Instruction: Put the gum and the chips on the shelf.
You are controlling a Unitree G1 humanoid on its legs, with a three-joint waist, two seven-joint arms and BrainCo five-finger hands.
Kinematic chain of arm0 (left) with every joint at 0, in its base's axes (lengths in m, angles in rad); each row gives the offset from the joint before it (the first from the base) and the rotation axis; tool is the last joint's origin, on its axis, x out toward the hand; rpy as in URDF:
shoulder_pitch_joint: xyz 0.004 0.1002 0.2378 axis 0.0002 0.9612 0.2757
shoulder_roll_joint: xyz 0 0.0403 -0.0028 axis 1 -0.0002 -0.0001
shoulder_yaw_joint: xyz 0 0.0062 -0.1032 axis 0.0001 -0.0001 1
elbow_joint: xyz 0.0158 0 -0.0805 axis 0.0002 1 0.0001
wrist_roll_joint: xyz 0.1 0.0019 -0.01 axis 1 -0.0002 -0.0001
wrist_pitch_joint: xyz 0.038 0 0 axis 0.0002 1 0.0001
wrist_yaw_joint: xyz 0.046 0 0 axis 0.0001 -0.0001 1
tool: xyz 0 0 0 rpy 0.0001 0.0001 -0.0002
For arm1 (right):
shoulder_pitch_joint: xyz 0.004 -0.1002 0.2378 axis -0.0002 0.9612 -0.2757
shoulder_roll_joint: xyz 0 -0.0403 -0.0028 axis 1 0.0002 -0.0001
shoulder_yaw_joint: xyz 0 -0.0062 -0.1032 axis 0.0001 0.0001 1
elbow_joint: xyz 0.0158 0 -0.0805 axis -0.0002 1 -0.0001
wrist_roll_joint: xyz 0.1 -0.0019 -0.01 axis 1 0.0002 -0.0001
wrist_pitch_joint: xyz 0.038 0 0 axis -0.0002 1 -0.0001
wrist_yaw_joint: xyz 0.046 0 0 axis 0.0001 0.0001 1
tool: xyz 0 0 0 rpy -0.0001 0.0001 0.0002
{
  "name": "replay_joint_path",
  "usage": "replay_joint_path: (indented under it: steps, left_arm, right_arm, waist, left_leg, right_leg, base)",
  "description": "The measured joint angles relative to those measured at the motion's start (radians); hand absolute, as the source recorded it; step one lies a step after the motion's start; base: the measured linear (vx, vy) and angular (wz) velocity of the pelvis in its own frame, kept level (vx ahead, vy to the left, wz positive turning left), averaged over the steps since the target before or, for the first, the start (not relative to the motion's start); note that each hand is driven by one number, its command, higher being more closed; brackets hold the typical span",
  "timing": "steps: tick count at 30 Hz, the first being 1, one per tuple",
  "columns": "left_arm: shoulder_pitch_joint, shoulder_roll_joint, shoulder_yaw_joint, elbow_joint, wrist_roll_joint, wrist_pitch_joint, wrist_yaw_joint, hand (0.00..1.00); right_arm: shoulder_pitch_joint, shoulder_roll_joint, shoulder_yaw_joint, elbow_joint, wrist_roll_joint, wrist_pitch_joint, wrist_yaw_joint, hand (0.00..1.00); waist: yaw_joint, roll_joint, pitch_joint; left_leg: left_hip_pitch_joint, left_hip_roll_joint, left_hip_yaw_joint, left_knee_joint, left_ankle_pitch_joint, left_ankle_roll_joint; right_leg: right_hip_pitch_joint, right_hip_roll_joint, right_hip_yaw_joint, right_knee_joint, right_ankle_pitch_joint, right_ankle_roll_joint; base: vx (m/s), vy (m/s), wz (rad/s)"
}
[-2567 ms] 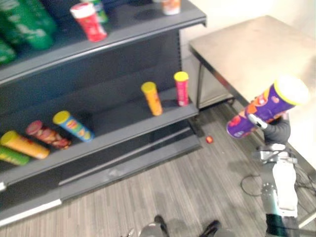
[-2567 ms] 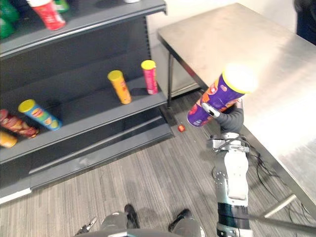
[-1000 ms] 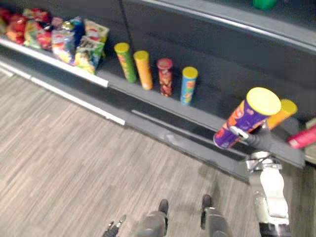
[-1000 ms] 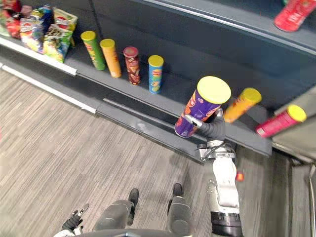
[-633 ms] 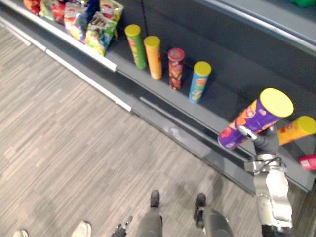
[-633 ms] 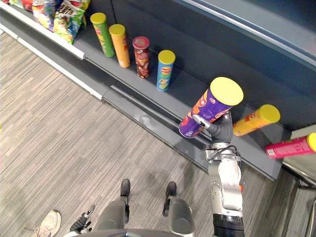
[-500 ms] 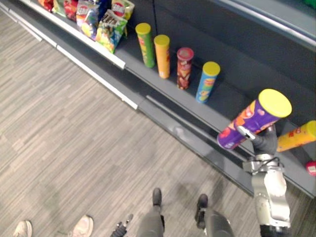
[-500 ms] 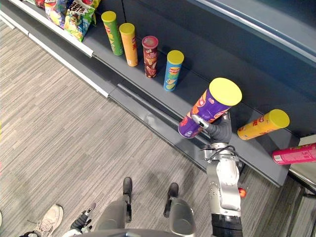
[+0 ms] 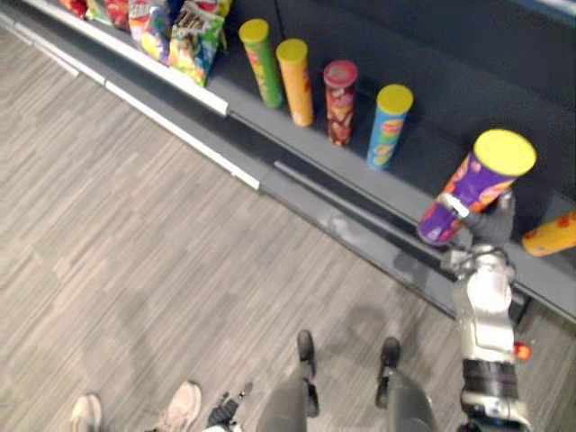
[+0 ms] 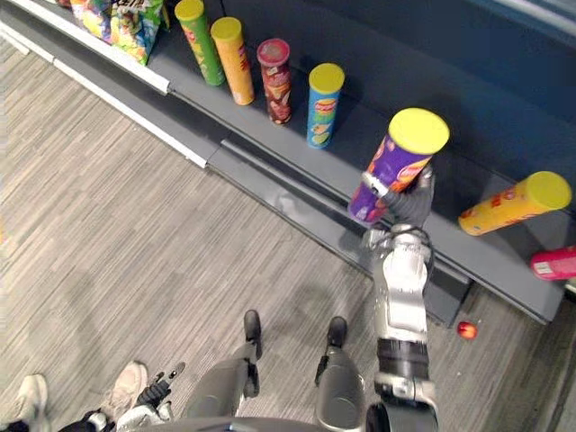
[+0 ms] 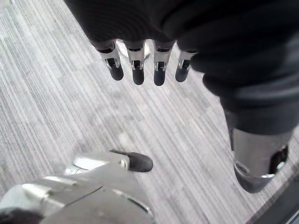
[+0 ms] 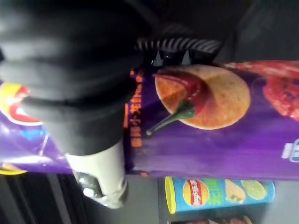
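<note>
A purple chips can (image 10: 400, 162) with a yellow lid is held slightly tilted in my right hand (image 10: 411, 209), whose fingers and thumb (image 12: 100, 182) curl round its lower body. Its base is over the front part of the dark lower shelf (image 10: 297, 153), to the right of the blue can (image 10: 322, 103); I cannot tell whether it touches the board. My left hand (image 11: 135, 70) hangs low over the floor with its fingers straight and nothing in it.
Green (image 10: 200, 40), orange (image 10: 232, 58) and red (image 10: 274, 79) cans stand left of the blue one. An orange can (image 10: 515, 202) and a pink can (image 10: 553, 263) lie to the right. Snack bags (image 9: 184, 31) sit far left. A small red object (image 10: 466, 329) lies on the floor. A person's shoes (image 9: 180, 405) are lower left.
The camera has shifted. My right hand has carried the purple can forward and down to the lower shelf and stood it more upright.
</note>
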Motion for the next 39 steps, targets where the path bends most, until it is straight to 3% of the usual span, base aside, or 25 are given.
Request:
replay_joint_path:
  steps: [3, 8, 18, 28, 39]
  left_arm:
    - [-0.01, -0.006, -0.033, -0.007, -0.008, 0.0, 0.005, 0.0]
    - [-0.039, -0.009, -0.11, -0.065, -0.01, -0.019, 0.007, 0.0]
    - [-0.083, -0.007, -0.235, -0.086, -0.088, -0.048, 0.008, 0.0]
    - [-0.089, -0.006, -0.288, -0.115, -0.127, -0.07, 0.008, 0.0]
    - [-0.097, -0.022, -0.308, -0.185, -0.169, -0.078, 0.005, 0.0]
  right_arm:
    - [-0.116, -0.014, -0.027, 0.06, 0.0, 0.006, -0.042, 1.0]
    - [-0.318, -0.109, -0.066, 0.164, 0.0, 0.008, -0.112, 1.0]
    - [-0.486, -0.175, -0.14, 0.281, 0.002, 0.008, -0.224, 1.0]
    - [-0.56, -0.177, -0.173, 0.316, 0.011, 0.005, -0.263, 1.0]
    - [-0.579, -0.244, -0.195, 0.269, 0.01, 0.005, -0.302, 1.0]
  waist:
    - [0.007, 0.025, 0.034]
    - [0.028, 0.064, 0.115]
    - [0.049, 0.104, 0.151]
    - [0.058, 0.129, 0.167]
    - [0.086, 0.13, 0.166]
  left_leg:
    - [-0.005, -0.004, -0.001, 0.012, 0.0, 0.0]
    - [-0.052, -0.015, -0.004, 0.033, 0.007, 0.01]
    - [-0.142, -0.026, -0.028, 0.03, 0.043, 0.023]
    - [-0.204, -0.042, -0.025, 0.029, 0.064, 0.024]
    - [-0.261, -0.058, 0.007, -0.026, 0.107, 0.001]
  right_leg:
    - [-0.005, -0.006, 0.0, 0.011, 0.0, 0.0]
    - [-0.068, -0.024, 0.014, 0.062, -0.002, -0.001]
    - [-0.17, -0.039, 0.007, 0.11, -0.002, -0.002]
    - [-0.272, -0.062, 0.026, 0.181, -0.013, -0.011]
    - [-0.433, -0.097, 0.062, 0.33, -0.059, -0.028]
  base:
    - [0.0, 0.005, 0.01]
    - [-0.05, 0.019, -0.01]
    - [-0.01, 0.002, 0.06]
    - [-0.01, -0.011, 0.01]
    - [-0.04, -0.058, 0.02]
